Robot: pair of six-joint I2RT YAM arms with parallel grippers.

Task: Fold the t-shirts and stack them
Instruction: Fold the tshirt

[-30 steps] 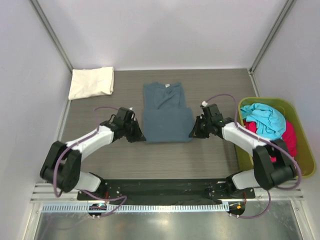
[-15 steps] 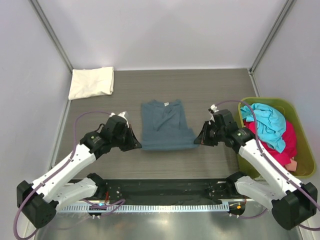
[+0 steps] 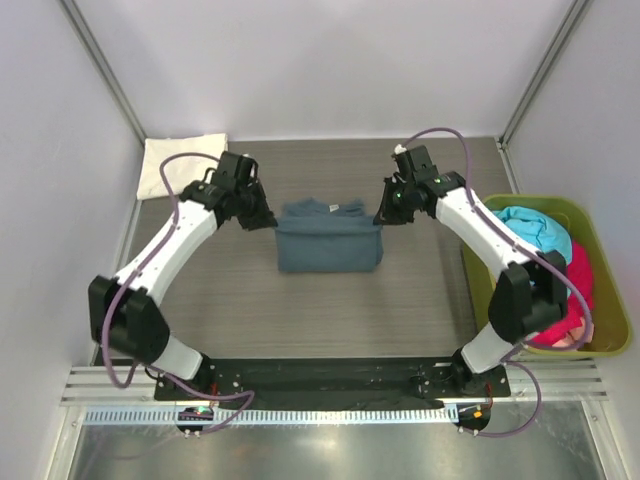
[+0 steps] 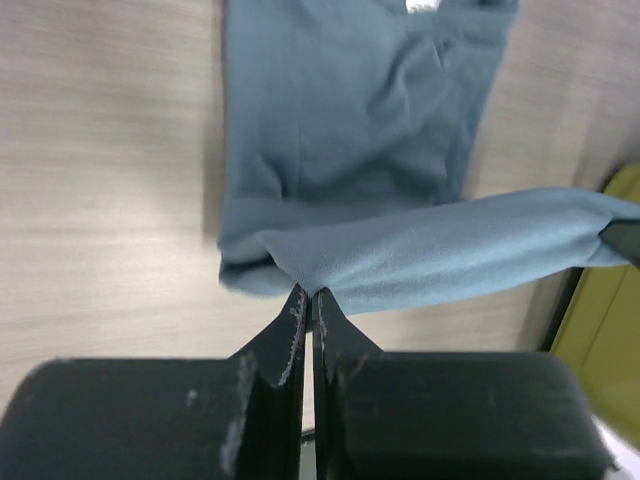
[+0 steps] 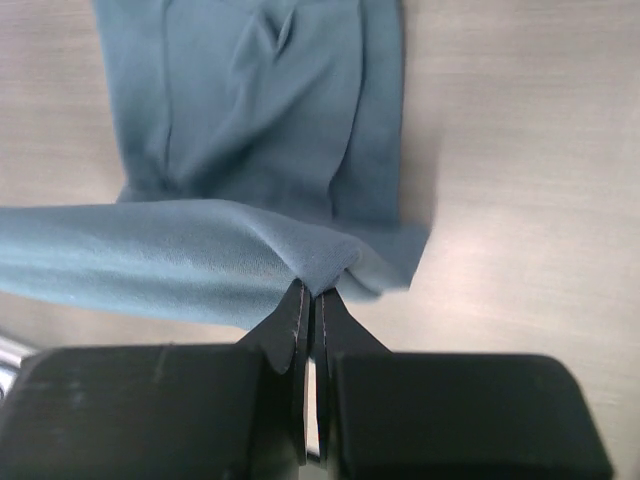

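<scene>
The slate-blue t-shirt [image 3: 328, 240] lies mid-table, its near hem lifted and carried back over its upper part. My left gripper [image 3: 268, 220] is shut on the hem's left corner [image 4: 300, 270]. My right gripper [image 3: 382, 215] is shut on the hem's right corner [image 5: 320, 262]. The hem hangs taut between them above the shirt's collar end [image 4: 350, 110]. A folded cream-white t-shirt [image 3: 182, 165] lies at the far left corner. A turquoise t-shirt [image 3: 532, 235] and a pink-red t-shirt [image 3: 575, 290] lie in the bin.
The olive-green bin [image 3: 605, 335] stands at the table's right edge, close to my right arm. Its rim shows in the left wrist view [image 4: 600, 330]. Grey walls enclose the table at the back and both sides.
Both grippers have lifted the blue shirt's near hem and carried it away from the arm bases, toward the collar. The shirt now lies doubled over and shorter.
</scene>
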